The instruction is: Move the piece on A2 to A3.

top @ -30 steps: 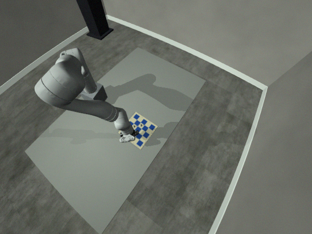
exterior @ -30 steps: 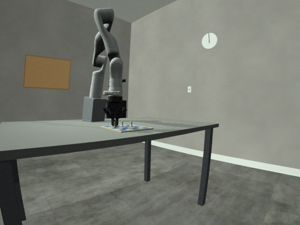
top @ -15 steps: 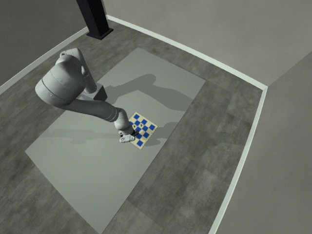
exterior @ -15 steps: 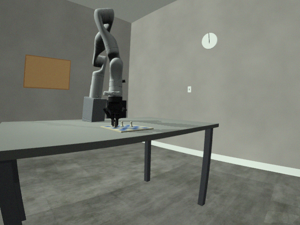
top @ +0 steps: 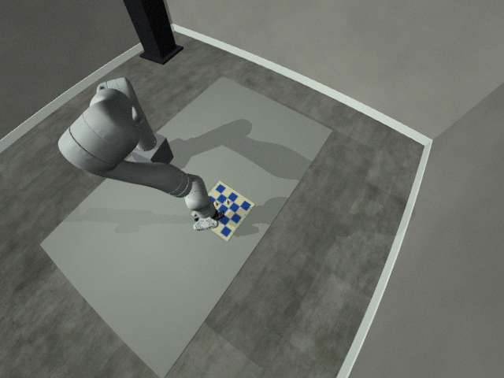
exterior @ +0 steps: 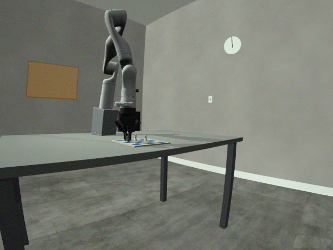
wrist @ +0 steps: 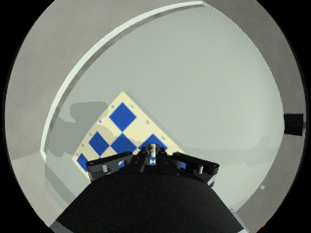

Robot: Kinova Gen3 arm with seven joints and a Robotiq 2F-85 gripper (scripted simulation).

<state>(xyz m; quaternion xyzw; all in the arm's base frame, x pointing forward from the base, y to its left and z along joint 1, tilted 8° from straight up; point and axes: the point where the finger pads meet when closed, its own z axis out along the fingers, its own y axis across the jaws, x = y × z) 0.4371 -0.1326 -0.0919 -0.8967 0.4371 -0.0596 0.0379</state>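
Worktop [exterior: 67,150] is carrying the chessboard [exterior: 158,142] flat, so squares are staying readable. Directly below the end effector [exterior: 128,137], which is pointing straight down to keep its load upright, the pawn [wrist: 151,151] is sitting clenched between the fingers, low over the board's near edge. Two pale pawns [exterior: 135,137] are standing just beside it. The gripped piece is looking small, pale and slender.

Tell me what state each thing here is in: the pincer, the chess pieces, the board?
pincer: shut on a piece, low over the board
held piece: gripped between the fingers
two other pieces: upright on the board
board: flat on the table
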